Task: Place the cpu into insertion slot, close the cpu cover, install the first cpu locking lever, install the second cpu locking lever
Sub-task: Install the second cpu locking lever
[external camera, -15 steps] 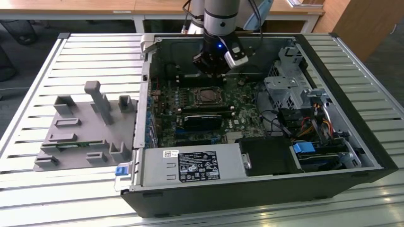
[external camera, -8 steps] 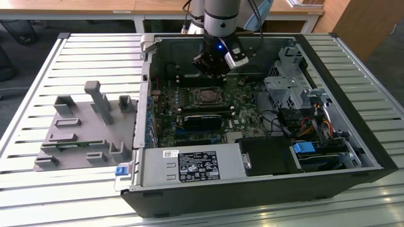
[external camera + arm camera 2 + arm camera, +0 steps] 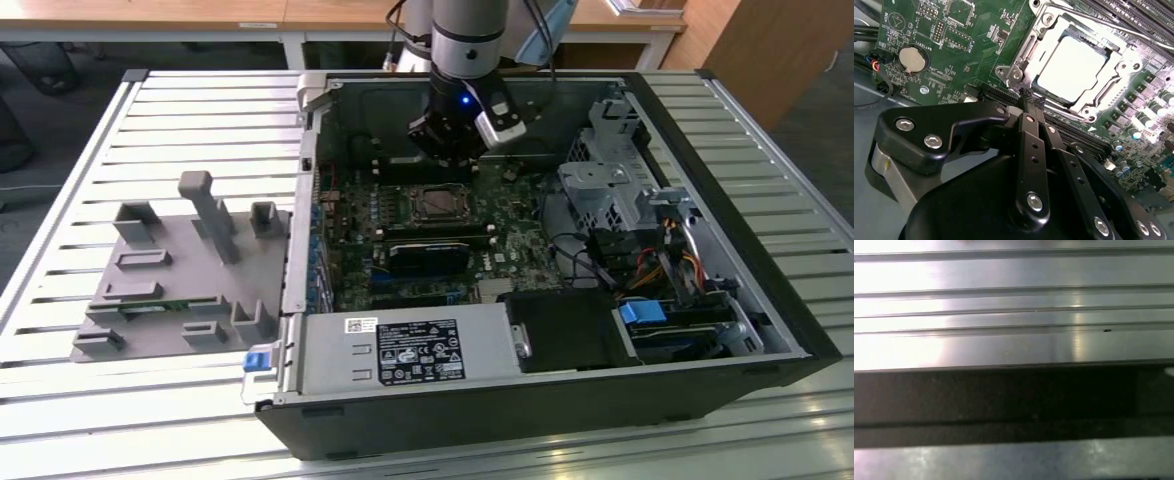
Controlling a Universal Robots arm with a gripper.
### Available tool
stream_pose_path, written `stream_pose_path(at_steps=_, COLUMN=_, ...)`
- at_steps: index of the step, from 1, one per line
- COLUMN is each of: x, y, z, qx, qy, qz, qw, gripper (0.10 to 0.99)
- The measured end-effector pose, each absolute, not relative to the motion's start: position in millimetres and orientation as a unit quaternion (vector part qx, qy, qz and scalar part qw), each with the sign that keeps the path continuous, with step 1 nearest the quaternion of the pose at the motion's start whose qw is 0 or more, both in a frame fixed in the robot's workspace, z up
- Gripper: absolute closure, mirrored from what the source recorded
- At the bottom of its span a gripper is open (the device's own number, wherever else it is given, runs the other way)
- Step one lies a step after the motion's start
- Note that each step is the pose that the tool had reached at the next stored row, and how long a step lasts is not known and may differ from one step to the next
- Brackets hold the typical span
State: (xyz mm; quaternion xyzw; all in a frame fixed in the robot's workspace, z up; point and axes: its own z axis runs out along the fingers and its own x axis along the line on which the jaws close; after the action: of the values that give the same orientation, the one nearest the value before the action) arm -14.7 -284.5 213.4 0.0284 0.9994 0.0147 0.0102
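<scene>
An open PC case (image 3: 534,400) lies on a slatted metal desk (image 3: 80,200), wooden desks behind. The arm's fingers (image 3: 1030,97), clenched and empty, hover just beside the slot (image 3: 439,204). The cpu (image 3: 1070,70) sits in the slot under the cover (image 3: 1046,47). A skewed push could slip onto the board (image 3: 954,55)

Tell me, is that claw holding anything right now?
Nothing. The claw is shut and empty, its tips beside the cpu cover, which lies closed over the cpu.
</scene>
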Motion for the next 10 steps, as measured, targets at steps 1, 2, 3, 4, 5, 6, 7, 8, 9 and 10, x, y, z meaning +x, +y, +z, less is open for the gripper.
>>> stream_pose_path(at_steps=1, x=-14.7, y=-284.8, z=213.3, qx=0.028, qy=0.999, qz=0.015, qw=0.010, gripper=0.980)
stream_pose_path(at_steps=2, x=-14.7, y=-285.1, z=213.3, qx=0.028, qy=0.999, qz=0.015, qw=0.010, gripper=0.980)
stream_pose_path(at_steps=3, x=-14.7, y=-285.5, z=213.4, qx=0.028, qy=0.999, qz=0.015, qw=0.010, gripper=0.980)
stream_pose_path(at_steps=4, x=-14.7, y=-285.9, z=213.3, qx=0.028, qy=0.999, qz=0.015, qw=0.010, gripper=0.980)
stream_pose_path(at_steps=5, x=-14.7, y=-286.4, z=213.3, qx=0.028, qy=0.999, qz=0.015, qw=0.010, gripper=0.980)
stream_pose_path(at_steps=6, x=-14.7, y=-287.1, z=213.4, qx=0.028, qy=0.999, qz=0.015, qw=0.010, gripper=0.980)
stream_pose_path(at_steps=7, x=-14.7, y=-287.8, z=213.3, qx=0.028, qy=0.999, qz=0.015, qw=0.010, gripper=0.980)
stream_pose_path(at_steps=8, x=-14.7, y=-288.5, z=213.3, qx=0.028, qy=0.999, qz=0.015, qw=0.010, gripper=0.980)
stream_pose_path(at_steps=9, x=-14.7, y=-289.1, z=213.3, qx=0.028, qy=0.999, qz=0.015, qw=0.010, gripper=0.980)
stream_pose_path(at_steps=10, x=-14.7, y=-289.7, z=213.3, qx=0.028, qy=0.999, qz=0.015, qw=0.010, gripper=0.980)
